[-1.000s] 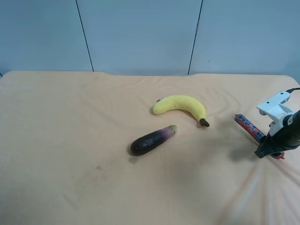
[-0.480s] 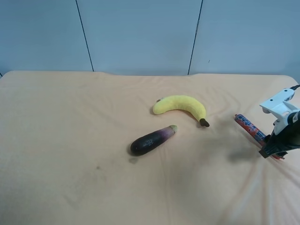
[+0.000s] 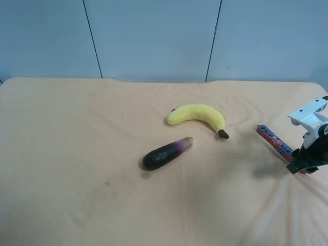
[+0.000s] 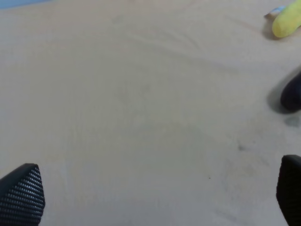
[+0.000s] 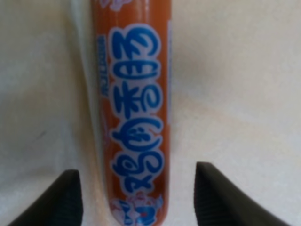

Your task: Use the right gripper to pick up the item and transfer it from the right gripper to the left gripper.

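Observation:
The item (image 3: 275, 141) is a slim red wrapped stick with blue and white print, lying on the cloth at the exterior high view's right. My right gripper (image 3: 303, 165), on the arm with the white housing, is low over its near end. In the right wrist view the item (image 5: 133, 108) lies lengthwise between my open fingers (image 5: 214, 197), which stand apart on both sides without touching it. My left gripper (image 4: 150, 197) is open over bare cloth; its arm does not show in the exterior high view.
A yellow banana (image 3: 199, 116) and a dark purple eggplant (image 3: 165, 153) lie near the middle of the tan cloth-covered table (image 3: 77, 154). Both also show at the edge of the left wrist view. A blue panelled wall stands behind.
My right gripper has moved a little toward the exterior high view's right edge along the item. The item, banana and eggplant have not moved.

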You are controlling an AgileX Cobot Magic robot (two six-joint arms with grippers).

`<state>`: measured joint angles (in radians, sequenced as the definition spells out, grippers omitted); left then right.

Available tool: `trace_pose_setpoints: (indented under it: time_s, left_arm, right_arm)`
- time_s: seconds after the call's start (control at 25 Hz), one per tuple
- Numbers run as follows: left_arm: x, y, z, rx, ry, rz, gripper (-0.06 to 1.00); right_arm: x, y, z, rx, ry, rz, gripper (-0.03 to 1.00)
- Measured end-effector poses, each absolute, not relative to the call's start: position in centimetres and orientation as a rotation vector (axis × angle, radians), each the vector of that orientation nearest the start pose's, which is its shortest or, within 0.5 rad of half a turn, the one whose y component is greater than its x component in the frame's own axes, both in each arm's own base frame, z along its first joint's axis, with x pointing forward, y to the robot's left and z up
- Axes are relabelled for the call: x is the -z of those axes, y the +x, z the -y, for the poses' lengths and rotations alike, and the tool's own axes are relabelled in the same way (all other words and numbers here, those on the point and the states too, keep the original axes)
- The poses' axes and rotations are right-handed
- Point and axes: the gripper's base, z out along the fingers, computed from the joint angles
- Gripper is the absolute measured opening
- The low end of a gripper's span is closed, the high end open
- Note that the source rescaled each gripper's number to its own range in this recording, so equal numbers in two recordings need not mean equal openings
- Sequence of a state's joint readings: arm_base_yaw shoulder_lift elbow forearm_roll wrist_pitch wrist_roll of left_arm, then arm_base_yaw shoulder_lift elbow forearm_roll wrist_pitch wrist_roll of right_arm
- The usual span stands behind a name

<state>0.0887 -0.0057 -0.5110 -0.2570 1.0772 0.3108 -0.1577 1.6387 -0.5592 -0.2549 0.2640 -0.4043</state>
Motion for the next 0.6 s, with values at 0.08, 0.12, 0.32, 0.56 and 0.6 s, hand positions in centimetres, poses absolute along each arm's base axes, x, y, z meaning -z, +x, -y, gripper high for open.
trace_pose_setpoints:
  time_s: [0.08, 0.12, 0.32, 0.56, 0.6]
  left_arm:
    - [-28.11, -0.74, 2.11, 0.054, 0.240, -2.004, 1.00]
    - [-28.11, -0.74, 2.11, 0.054, 0.240, -2.004, 1.00]
    - [-28.11, -0.74, 2.11, 0.054, 0.240, -2.004, 1.00]
    - [-28.11, -0.74, 2.11, 0.054, 0.240, -2.004, 1.00]
    - [-28.11, -0.74, 2.11, 0.054, 0.240, -2.004, 1.00]
  right_arm:
    - [-11.81, 23.78, 4.47, 0.272, -0.682, -2.776, 0.32]
    - [-11.81, 23.77, 4.56, 0.277, -0.689, -2.776, 0.32]
    - [-11.81, 23.65, 5.16, 0.287, -0.667, -2.784, 0.32]
    - [-11.84, 23.72, 5.18, 0.289, -0.665, -2.775, 0.32]
    - [-11.84, 23.73, 5.18, 0.289, -0.664, -2.774, 0.32]
